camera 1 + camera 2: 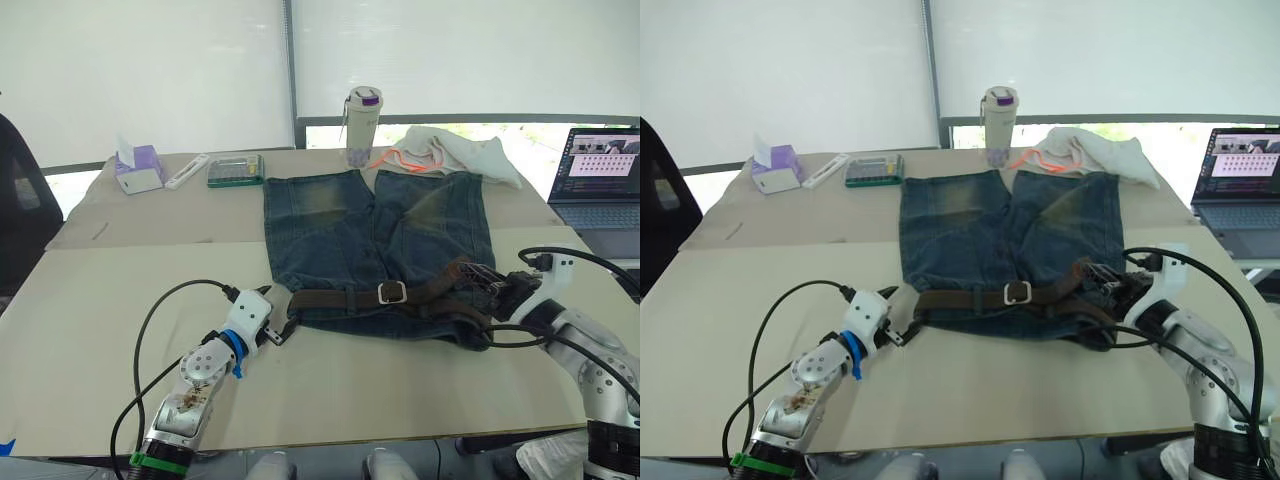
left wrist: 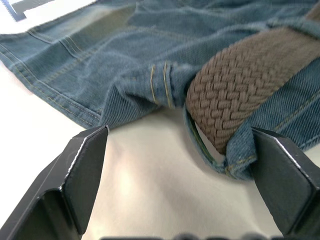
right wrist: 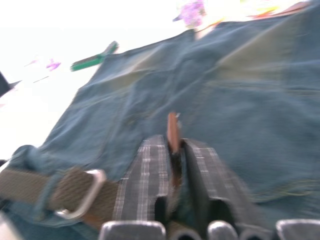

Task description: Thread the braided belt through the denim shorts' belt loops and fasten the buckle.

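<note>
- The denim shorts (image 1: 375,245) are laid flat near the middle of the tabletop (image 1: 120,300), with the waistband at the near edge and the two legs pointing toward 12 o'clock.
- The braided belt (image 1: 340,297) is seen running across the waistband, from the 9 o'clock corner of the shorts to the 3 o'clock corner.
- The buckle (image 1: 391,292) is seen on the strap near the middle of the waistband, lying flat on the denim; in the right wrist view (image 3: 80,192) the strap is shown passing through its frame.
- The left claw (image 1: 282,322) is held at the waistband's 9 o'clock corner, its two black fingers (image 2: 82,175) spread wide apart and gripping nothing.
- In the left wrist view, the strap (image 2: 235,100) is seen bending around the corner of the waistband between those fingers, just beside a belt loop (image 2: 161,85) with yellow stitching.
- The right claw (image 1: 482,283) is placed at the waistband's 3 o'clock corner; its fingers are closed on the brown tip of the belt (image 3: 173,132), which stands up between them.
- At the far side of the tabletop, at about 12 o'clock from the shorts, a tumbler with a purple lid (image 1: 362,125) is stood just beyond the leg hems.
- A cream-white cloth with orange trim (image 1: 455,150) lies at 1 o'clock, touching the far hem.
- A tissue box (image 1: 138,168), a white bar (image 1: 187,171) and a green calculator (image 1: 236,169) are lined up at 10 to 11 o'clock.
- An open laptop (image 1: 600,180) is seen at 2 o'clock, beyond the tabletop's edge.
</note>
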Available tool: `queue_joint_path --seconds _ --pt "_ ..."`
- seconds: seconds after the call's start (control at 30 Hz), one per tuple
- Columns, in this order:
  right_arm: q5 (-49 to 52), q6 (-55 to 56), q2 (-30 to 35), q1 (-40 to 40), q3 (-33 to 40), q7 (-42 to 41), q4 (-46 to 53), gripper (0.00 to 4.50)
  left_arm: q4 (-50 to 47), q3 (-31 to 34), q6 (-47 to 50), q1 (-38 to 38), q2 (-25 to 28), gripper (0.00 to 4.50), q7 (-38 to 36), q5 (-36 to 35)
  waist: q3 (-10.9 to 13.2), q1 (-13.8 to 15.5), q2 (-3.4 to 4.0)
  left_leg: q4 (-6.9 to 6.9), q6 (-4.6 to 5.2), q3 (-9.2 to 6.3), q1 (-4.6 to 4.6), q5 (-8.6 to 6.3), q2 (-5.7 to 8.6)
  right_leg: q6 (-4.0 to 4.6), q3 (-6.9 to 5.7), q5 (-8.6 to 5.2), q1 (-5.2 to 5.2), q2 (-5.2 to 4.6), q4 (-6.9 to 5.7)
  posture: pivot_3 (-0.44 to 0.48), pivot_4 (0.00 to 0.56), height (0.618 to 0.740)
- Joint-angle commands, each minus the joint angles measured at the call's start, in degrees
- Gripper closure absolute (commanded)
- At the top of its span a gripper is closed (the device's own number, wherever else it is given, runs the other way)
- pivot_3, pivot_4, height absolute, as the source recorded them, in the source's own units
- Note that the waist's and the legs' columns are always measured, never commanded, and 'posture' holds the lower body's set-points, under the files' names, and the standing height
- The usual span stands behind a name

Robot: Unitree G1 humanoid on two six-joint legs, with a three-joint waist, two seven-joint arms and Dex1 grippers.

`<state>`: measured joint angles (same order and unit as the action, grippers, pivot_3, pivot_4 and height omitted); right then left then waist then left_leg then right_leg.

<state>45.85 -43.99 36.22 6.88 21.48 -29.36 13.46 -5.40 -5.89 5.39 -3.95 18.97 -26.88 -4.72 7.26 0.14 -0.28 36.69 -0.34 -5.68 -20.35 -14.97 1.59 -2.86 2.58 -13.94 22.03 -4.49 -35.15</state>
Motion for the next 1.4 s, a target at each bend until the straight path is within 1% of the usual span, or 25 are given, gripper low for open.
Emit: queue_joint_path --seconds 0.03,0.07,0.13,0.2,0.3,0.37,0.43,0.5,0.57,0.67,0.7,0.73,0.77,0.83,0.9,0.93,1.03,1.1,1.23,1.3,1.4 --pt "-3.28 2.55 4.28 -1.71 1.76 -3.39 -0.59 2.06 -5.63 2.47 1.02 1.18 0.82 0.0 -1.15 -2.96 0.01 -0.05 -0.02 0.0 0.0 0.01 0.01 0.0 0.0 0.0 0.0 0.0 0.0 0.01 0.0 0.0 0.15 0.74" --pt "-4.53 3.57 5.44 -1.91 2.43 -3.96 -1.91 1.62 -7.02 3.19 1.68 1.98 1.25 0.0 -1.81 -4.08 0.01 -0.1 -0.01 0.0 0.0 0.04 0.02 0.0 -0.01 0.0 0.02 0.0 0.0 0.01 -0.02 0.0 0.15 0.74" --pt "-5.71 5.05 6.45 -1.52 3.51 -4.49 -3.75 0.93 -9.08 3.89 2.2 3.28 2.21 0.0 -3.16 -5.56 0.01 -0.25 -0.02 0.0 0.0 0.06 0.03 0.0 -0.04 0.0 0.02 0.0 0.0 0.03 -0.02 0.0 0.15 0.74" --pt "-4.68 5.14 6.97 -0.2 4.47 -5.64 -3.89 0.27 -12.42 4.49 2.7 4.81 3.7 0.0 -6.29 -8.88 0.02 -0.68 -0.03 0.0 0.0 0.05 0.05 0.0 -0.1 0.01 0.01 0.0 0.01 0.1 -0.04 0.0 0.15 0.74" --pt "-4.05 4.24 7.72 1.17 5.13 -6.46 -3.62 0.27 -15.59 5.99 4.9 6.19 5.6 0.0 -9.21 -12.92 0.04 -1.06 -0.02 -0.04 0.01 0.09 0.06 -0.01 -0.19 0.02 0.02 -0.01 0.0 0.14 -0.05 0.0 0.15 0.74" --pt "-5.38 5.63 8.38 2.07 5.53 -6.96 -4.66 0.27 -15.74 7.09 4.89 6.52 6.69 0.0 -9.96 -13.48 0.04 -0.96 -0.01 -0.04 0.01 0.09 0.05 -0.01 -0.18 0.02 0.01 -0.01 0.0 0.14 -0.04 0.0 0.15 0.74" --pt "-3.67 5.44 7.72 4.06 6.03 -7.34 -4.52 0.27 -15.28 7.71 4.7 5.18 7.12 0.0 -10.06 -13.74 0.05 -0.94 -0.01 -0.04 0.01 0.09 0.05 -0.01 -0.16 0.02 0.02 -0.01 0.0 0.13 -0.04 0.0 0.15 0.74" --pt "-2.02 5.01 6.1 5.75 4.81 -8.02 -3.07 0.27 -14.79 7.48 5.18 2.8 6.49 0.0 -9.67 -14.13 0.06 -0.83 -0.03 -0.04 0.01 0.1 0.05 0.0 -0.15 0.02 0.01 -0.01 -0.01 0.11 -0.02 0.0 0.15 0.74" --pt "-2.26 5.44 4.51 6.62 1.97 -9.3 -2.08 0.81 -14.62 6.27 5.59 0.58 5.59 0.0 -9.88 -14.4 0.09 -0.71 -0.1 -0.03 0.01 0.07 0.05 0.0 -0.15 0.02 -0.02 0.0 -0.02 0.12 -0.02 0.0 0.15 0.74" --pt "-6.4 8.53 1.93 8.08 -5.24 -11.71 -1.72 1.81 -15.04 4.34 7.28 -2.14 5.0 0.0 -12.01 -15.99 0.1 -0.88 -0.15 -0.03 0.01 0.08 0.04 0.0 -0.15 0.02 -0.03 0.0 -0.04 0.12 0.02 0.0 0.15 0.74" --pt "-8.27 10.6 1.06 8.78 -7.93 -13.17 -2.55 2.12 -14.6 3.67 7.42 -2.55 6.0 0.0 -13.3 -15.5 0.1 -0.94 -0.14 -0.03 0.01 0.07 0.03 -0.01 -0.15 0.03 -0.02 0.0 -0.03 0.12 0.03 0.0 0.15 0.74" --pt "-9.5 12.28 0.23 9.44 -10.08 -14.55 -3.46 2.63 -13.8 3.08 6.76 -2.8 7.18 0.0 -14.53 -14.41 0.12 -1.14 -0.13 -0.03 0.01 0.08 0.03 -0.01 -0.13 0.03 -0.01 0.0 -0.01 0.11 0.01 0.0 0.15 0.74" --pt "-10.57 13.67 -0.42 10.01 -12.08 -16.16 -4.38 2.82 -13.06 2.93 5.95 -2.95 7.95 0.0 -15.66 -13.97 0.12 -1.26 -0.13 -0.03 0.01 0.1 0.04 -0.01 -0.14 0.03 0.02 0.0 0.03 0.12 0.0 0.0 0.15 0.74" --pt "-12.78 16.51 -1.46 10.96 -15.35 -18.93 -6.56 3.61 -11.84 3.58 6.25 -3.14 8.77 0.0 -17.03 -15.04 0.14 -1.23 -0.1 -0.04 0.01 0.08 0.04 -0.01 -0.16 0.04 0.01 0.01 0.05 0.14 -0.02 0.0 0.15 0.74" --pt "-14.2 19.49 -3.84 12.99 -17.22 -20.95 -11.28 4.21 -11.21 3.62 5.69 -3.27 10.18 0.0 -19.44 -15.55 0.16 -1.18 -0.12 -0.04 0.01 0.08 0.08 -0.01 -0.18 0.06 0.01 0.02 0.06 0.17 -0.03 0.0 0.15 0.74" --pt "-15.04 21.12 -5.11 14.2 -18.1 -21.93 -14.1 4.37 -10.98 3.63 5.15 -3.4 10.7 0.0 -20.24 -15.36 0.18 -1.17 -0.14 -0.04 0.01 0.07 0.09 -0.01 -0.19 0.07 -0.02 0.02 0.05 0.17 -0.03 0.0 0.15 0.74" --pt "-18.16 24.0 -6.24 16.01 -20.31 -24.04 -19.49 4.37 -10.66 3.97 4.48 -3.53 10.89 0.0 -20.39 -15.01 0.19 -0.89 -0.14 -0.04 0.01 0.06 0.08 0.0 -0.17 0.08 -0.01 0.03 0.06 0.15 -0.02 0.0 0.15 0.74" --pt "-22.81 27.49 -5.73 16.04 -23.78 -25.78 -23.17 4.37 -10.67 4.07 4.2 -3.08 10.77 0.0 -20.2 -14.92 0.19 -0.69 -0.14 -0.04 0.0 0.03 0.05 0.0 -0.13 0.08 -0.04 0.03 0.08 0.11 0.0 0.0 0.15 0.74" --pt "-33.94 32.39 -5.1 16.88 -30.19 -23.31 -33.35 4.37 -9.48 3.77 1.8 -1.11 10.49 0.0 -20.31 -13.92 0.17 -0.97 -0.14 -0.04 0.0 0.07 0.1 0.0 -0.12 0.09 0.0 0.04 0.07 0.08 -0.01 0.0 0.15 0.74" --pt "-36.51 33.97 -4.35 16.54 -31.58 -23.74 -35.28 4.37 -9.02 4.01 1.2 -0.8 10.37 0.0 -20.1 -13.87 0.06 -1.02 -0.21 -0.04 0.0 0.07 0.18 0.0 -0.17 0.1 0.0 0.04 0.03 0.12 -0.04 0.0 0.15 0.74" --pt "-39.62 35.36 -3.15 15.34 -33.18 -23.73 -35.49 4.37 -7.9 4.27 -0.16 -0.38 10.38 0.0 -20.08 -13.31 -0.08 -0.95 -0.35 -0.04 0.0 0.04 0.21 0.0 -0.22 0.12 -0.04 0.04 -0.02 0.18 -0.05 0.0 0.15 0.74"
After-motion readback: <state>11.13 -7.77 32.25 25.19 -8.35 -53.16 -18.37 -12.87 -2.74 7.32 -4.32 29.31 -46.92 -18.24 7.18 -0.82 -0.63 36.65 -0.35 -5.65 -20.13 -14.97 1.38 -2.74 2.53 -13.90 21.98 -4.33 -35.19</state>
